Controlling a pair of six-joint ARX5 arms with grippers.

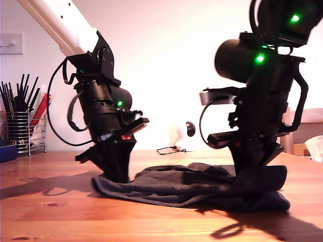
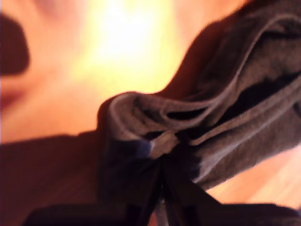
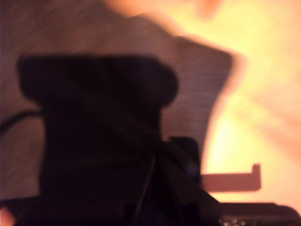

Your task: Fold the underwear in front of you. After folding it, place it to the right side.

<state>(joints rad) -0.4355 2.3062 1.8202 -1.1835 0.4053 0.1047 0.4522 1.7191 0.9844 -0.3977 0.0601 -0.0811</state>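
The underwear [image 1: 186, 184] lies as a limp, dark charcoal heap across the middle of the wooden table [image 1: 60, 212]. My first gripper [image 1: 118, 176] stands at its end on the exterior view's left, shut on a pinch of cloth. In the first wrist view the banded folds of the underwear [image 2: 235, 108] run away from my first gripper [image 2: 162, 160]. My second gripper [image 1: 252, 186] presses down at the end on the exterior view's right. The blurred second wrist view shows my second gripper [image 3: 157, 160] closed on the underwear [image 3: 197, 84].
A wire holder of black sticks [image 1: 20, 121] and a blue object [image 1: 7, 151] stand at the exterior view's far left. A small white device [image 1: 179, 136] with a cable sits at the back. A cardboard box [image 1: 303, 136] is at the exterior view's right edge.
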